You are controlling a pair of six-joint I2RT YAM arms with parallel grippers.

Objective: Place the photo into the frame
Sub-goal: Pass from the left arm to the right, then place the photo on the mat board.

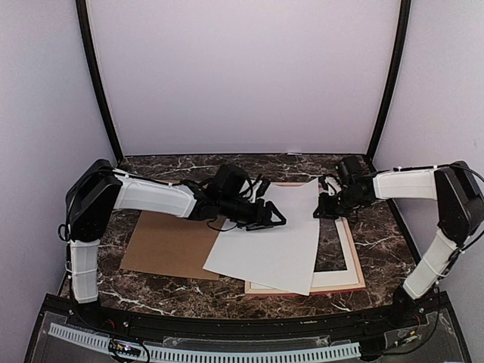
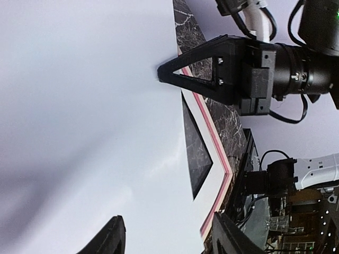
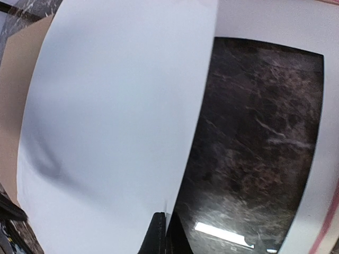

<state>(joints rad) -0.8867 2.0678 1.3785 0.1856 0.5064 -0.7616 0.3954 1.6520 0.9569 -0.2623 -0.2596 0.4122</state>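
At the near edge of the counter (image 1: 378,242), a corner of the photo (image 1: 268,242), blank side up, skewed over the pink-red frame (image 1: 344,288) and its white mat (image 1: 333,278), overhanging toward the brown board (image 1: 166,246) on the left. Farther in, left claw (image 1: 274,218) spread wide above the middle of the sheet's far half, gripping nothing. Across from it, right claw (image 1: 324,206) pinched narrow on the photo's far-right edge, with that side bowed into a shallow curve. Not yet squared to the opening. Likely trouble from here: creasing or tearing at the single pinch if pulled sideways; dragging the mat out of place underneath; slipping off the frame altogether if released while crooked.
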